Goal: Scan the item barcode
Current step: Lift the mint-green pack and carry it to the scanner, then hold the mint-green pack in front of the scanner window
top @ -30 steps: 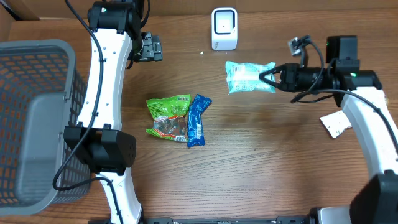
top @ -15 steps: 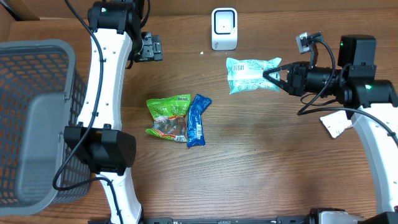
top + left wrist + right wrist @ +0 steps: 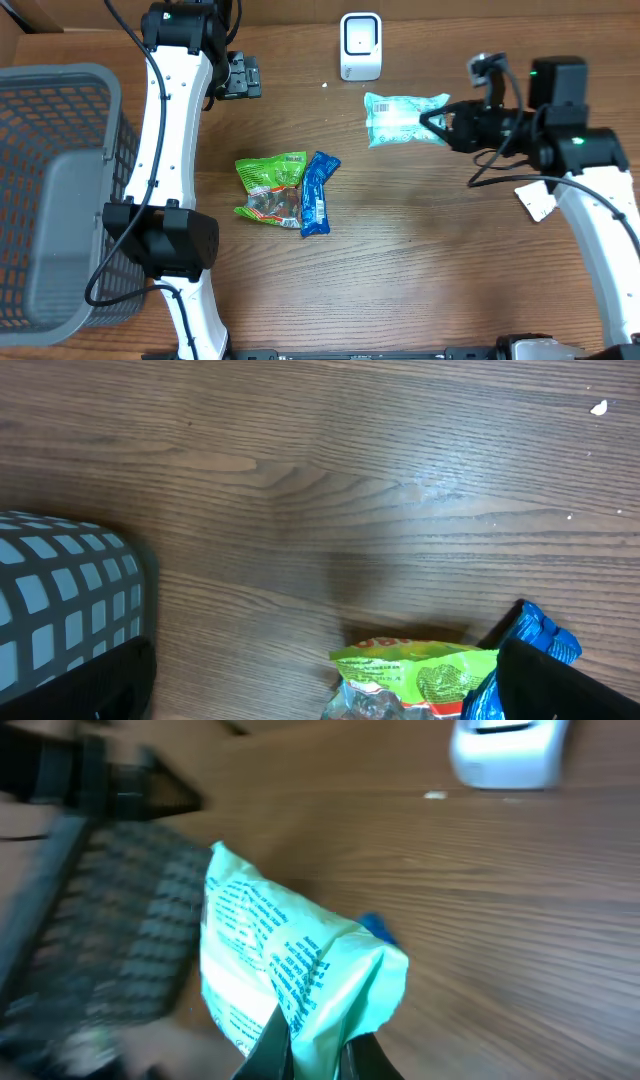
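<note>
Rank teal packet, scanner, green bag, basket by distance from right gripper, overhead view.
1. Teal packet, pinched in the right gripper.
2. Scanner, up-left at the back edge.
3. Green bag, mid-table.
4. Basket, far left.

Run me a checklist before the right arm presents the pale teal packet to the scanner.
1. Right gripper shut on the pale teal packet's edge: ok.
2. Scanner upright at the table's far edge, nothing in front of it: ok.
3. Barcode side turned toward the scanner: cannot tell.
4. Left gripper open, empty, off to the left of the scanner: ok.
5. Green bag and blue packet lying mid-table, outside the stretch between packet and scanner: ok.
</note>
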Controlling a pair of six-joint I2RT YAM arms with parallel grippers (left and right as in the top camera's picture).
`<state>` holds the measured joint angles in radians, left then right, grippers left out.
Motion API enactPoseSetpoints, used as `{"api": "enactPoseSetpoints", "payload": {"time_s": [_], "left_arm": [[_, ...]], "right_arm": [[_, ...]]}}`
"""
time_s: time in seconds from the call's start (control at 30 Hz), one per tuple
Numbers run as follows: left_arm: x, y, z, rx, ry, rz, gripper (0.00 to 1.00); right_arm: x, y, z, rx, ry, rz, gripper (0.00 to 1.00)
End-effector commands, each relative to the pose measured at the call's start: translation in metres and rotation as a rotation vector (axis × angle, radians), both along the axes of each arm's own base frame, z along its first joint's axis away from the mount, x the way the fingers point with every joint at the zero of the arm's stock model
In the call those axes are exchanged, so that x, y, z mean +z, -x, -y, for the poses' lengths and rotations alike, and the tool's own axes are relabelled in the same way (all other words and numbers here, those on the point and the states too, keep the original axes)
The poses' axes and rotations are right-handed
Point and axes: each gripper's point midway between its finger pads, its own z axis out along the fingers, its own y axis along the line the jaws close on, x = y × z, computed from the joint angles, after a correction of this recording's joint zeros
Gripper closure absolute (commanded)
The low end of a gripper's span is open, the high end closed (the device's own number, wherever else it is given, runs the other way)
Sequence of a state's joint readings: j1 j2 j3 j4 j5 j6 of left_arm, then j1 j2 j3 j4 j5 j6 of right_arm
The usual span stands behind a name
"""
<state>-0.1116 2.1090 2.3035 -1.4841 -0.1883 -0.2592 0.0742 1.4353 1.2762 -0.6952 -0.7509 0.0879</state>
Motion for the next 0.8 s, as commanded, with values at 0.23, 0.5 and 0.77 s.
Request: {"api": "enactPoseSetpoints", "payload": {"time_s": [0.23, 0.5, 0.77], "left_arm": [[0.014, -0.001, 0.002, -0.004, -0.004, 0.04, 0.0], [0.014, -0.001, 0.002, -0.004, -0.004, 0.04, 0.0], [0.014, -0.001, 0.002, -0.004, -0.004, 0.04, 0.0]], "right_arm": [[0.015, -0.067, 0.014, -0.486, 0.462, 0.31, 0.96], [-0.003, -0.136, -0.01, -0.326, 0.858, 0.702, 0.96], [-0.006, -0.182, -0.031, -0.199, 1.124, 1.046, 0.96]]}}
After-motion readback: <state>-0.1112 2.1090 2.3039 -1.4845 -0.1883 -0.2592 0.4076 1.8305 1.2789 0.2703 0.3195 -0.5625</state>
